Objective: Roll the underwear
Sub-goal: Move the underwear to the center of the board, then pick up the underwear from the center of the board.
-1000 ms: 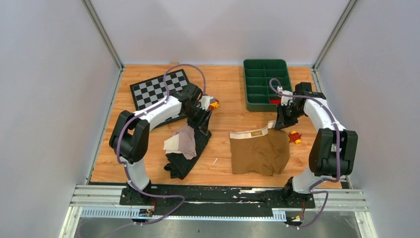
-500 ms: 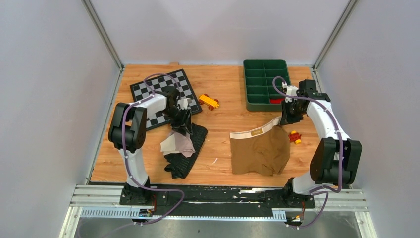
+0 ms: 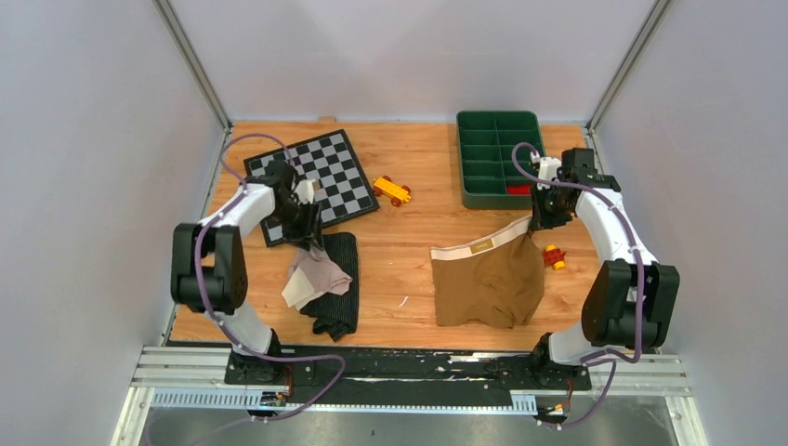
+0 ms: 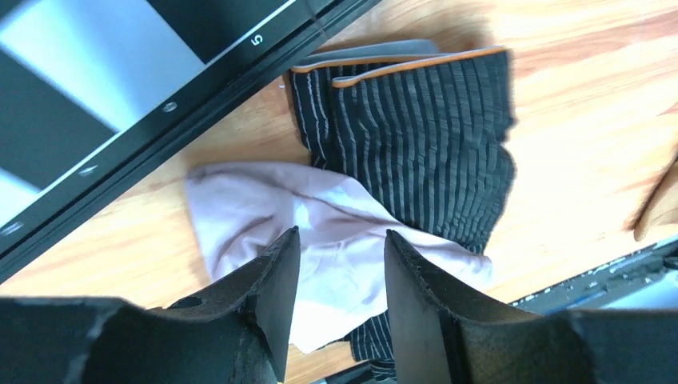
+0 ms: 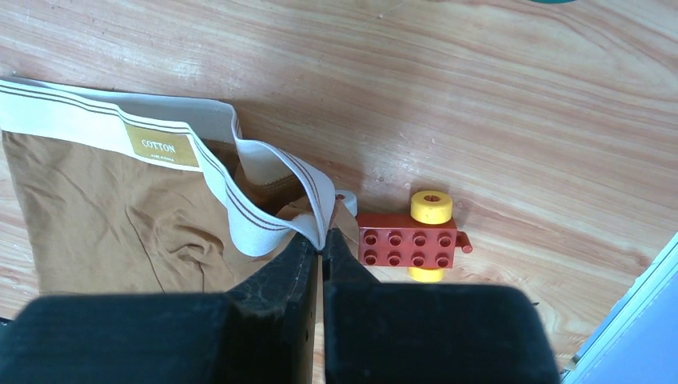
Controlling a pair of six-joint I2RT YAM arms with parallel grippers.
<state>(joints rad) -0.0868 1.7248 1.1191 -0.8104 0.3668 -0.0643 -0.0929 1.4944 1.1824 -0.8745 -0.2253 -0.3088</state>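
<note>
left claw (image 4: 341, 240) swung to mat (image 3: 336, 172) edge, jaws apart | pink pair (image 3: 316, 275) just nearside of mat | right claw (image 5: 322, 240) clamps tan pair (image 3: 488, 286) waistband, well right of mat

One word reads clearly: "COTTON", in pale capitals on a small gold-tan label (image 5: 162, 146) sewn on the cream waistband (image 5: 72, 112) of the tan-brown underwear (image 5: 120, 224), on the right side of the table. A finer line beneath that word is too small to read. The digit "5" (image 4: 256, 38) stands in white on the black border of the checkerboard mat (image 4: 120, 48), far left. From the top view, no lettering can be made out.
</note>
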